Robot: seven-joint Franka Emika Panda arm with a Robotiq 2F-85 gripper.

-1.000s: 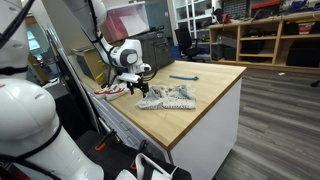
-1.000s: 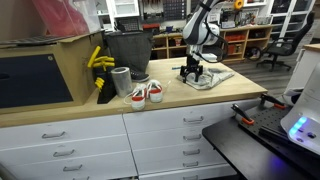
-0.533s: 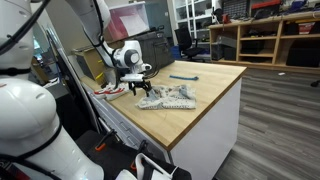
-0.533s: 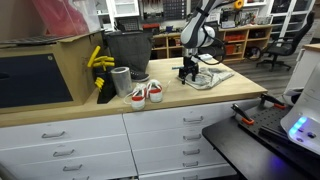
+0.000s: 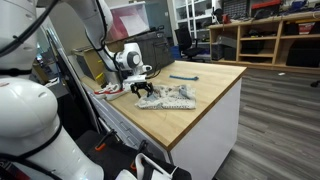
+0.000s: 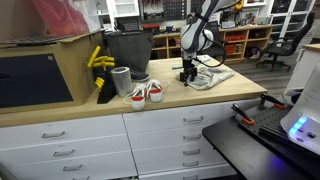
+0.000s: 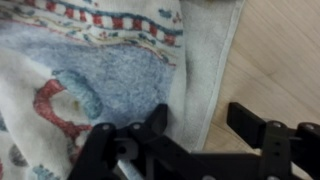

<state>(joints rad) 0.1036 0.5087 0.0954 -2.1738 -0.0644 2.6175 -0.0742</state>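
One cloth [image 5: 172, 97] lies rumpled on the desk [image 5: 205, 112], with two shoes [image 6: 146, 93], one grey cup [image 6: 121, 82] and one blue tool [image 5: 183, 77] further off. The claw [image 5: 145, 92] is down low at the cloth's edge, and in the wrist view it [image 7: 205, 120] stands wide open, one finger over the patterned fabric and the other over bare wood, gripping nothing. Whether the tips touch the cloth, I cannot tell (the wrist view is blurry). In an exterior view the claw [image 6: 187, 72] hides the cloth's near corner.
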